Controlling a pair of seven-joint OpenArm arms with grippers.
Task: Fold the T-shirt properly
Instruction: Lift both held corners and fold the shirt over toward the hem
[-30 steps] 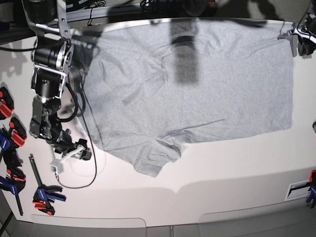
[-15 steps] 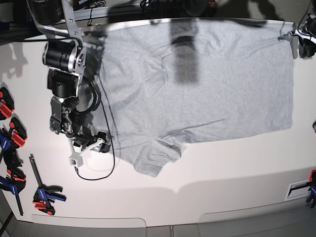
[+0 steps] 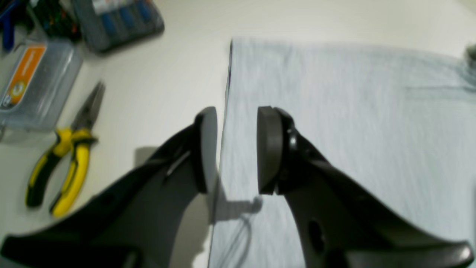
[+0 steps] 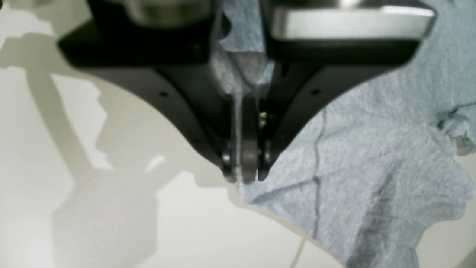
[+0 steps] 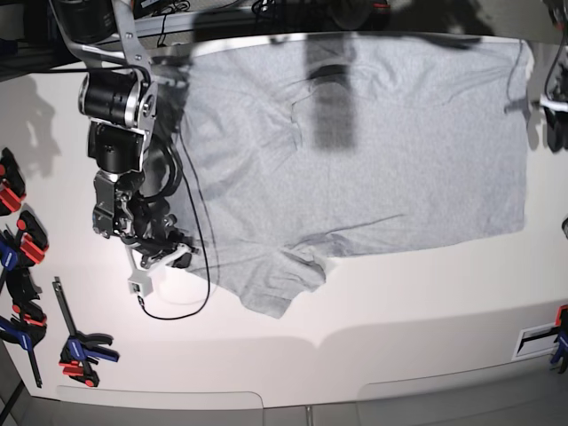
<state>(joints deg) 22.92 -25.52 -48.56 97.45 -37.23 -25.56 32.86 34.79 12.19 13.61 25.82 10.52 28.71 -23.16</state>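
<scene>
Left wrist: left gripper (image 3: 232, 149), jaws apart, was high above the T-shirt (image 3: 353, 123) edge; yellow pliers (image 3: 63, 163) beside.
Right wrist: right gripper (image 4: 243, 169) was clamped on a shirt fold.
Base: shirt lay spread flat on the white table (image 5: 399, 328).
</scene>
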